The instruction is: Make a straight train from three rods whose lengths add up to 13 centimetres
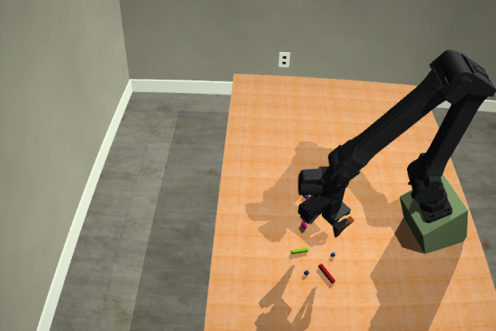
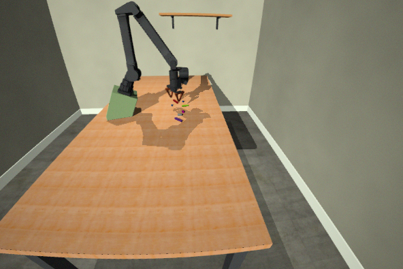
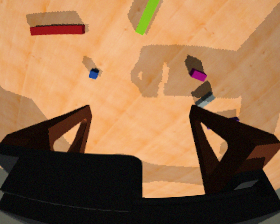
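Note:
A red rod (image 1: 327,273) (image 2: 175,101) (image 3: 57,30) lies apart from a lime rod (image 1: 299,250) (image 2: 185,105) (image 3: 147,17). One blue rod (image 1: 333,255) (image 2: 172,105) (image 3: 93,74) lies on the base side of the lime rod; another blue rod (image 1: 307,272) (image 2: 183,101) lies between red and lime. A magenta rod (image 1: 303,224) (image 2: 183,112) (image 3: 198,75) lies near a grey rod (image 2: 180,114) (image 3: 205,99), which the arm hides in the top view. A purple rod (image 1: 307,196) (image 2: 178,119) is mostly behind a finger in the wrist view. My gripper (image 2: 174,96) (image 3: 140,110) is open and empty above the table.
The arm stands on a green base block (image 1: 445,233) (image 2: 122,106) at one side of the table (image 1: 268,126) (image 2: 143,198). Shadows of the arm fall over the magenta, grey and purple rods. A shelf (image 2: 195,15) hangs on the far wall.

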Tool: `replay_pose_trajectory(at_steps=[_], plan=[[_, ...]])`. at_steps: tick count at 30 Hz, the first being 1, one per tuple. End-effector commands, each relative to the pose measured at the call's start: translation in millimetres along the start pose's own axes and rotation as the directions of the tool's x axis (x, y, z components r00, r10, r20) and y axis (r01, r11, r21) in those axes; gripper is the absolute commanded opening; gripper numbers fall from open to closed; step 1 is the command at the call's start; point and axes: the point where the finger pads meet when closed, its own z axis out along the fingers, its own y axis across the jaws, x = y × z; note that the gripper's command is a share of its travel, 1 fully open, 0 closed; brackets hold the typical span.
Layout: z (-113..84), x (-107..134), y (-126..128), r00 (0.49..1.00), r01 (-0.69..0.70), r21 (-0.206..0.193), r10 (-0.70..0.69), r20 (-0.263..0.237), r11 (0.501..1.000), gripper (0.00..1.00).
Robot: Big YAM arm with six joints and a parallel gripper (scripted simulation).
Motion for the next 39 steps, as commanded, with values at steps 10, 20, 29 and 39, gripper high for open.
replay_pose_trajectory(at_steps=[10,20,29,39], plan=[[-6.8,-50,-14,0.953,-0.303,0.002,0.303,0.026,0.953,1.00],[-6.6,-73,-18,0.869,-0.495,-0.003,0.495,0.027,0.869,1.00],[-4.3,-88,-19,0.788,-0.615,-0.009,0.615,0.028,0.788,1.00],[2.7,-73,-13,0.784,-0.620,-0.003,0.620,-0.002,0.784,1.00]])
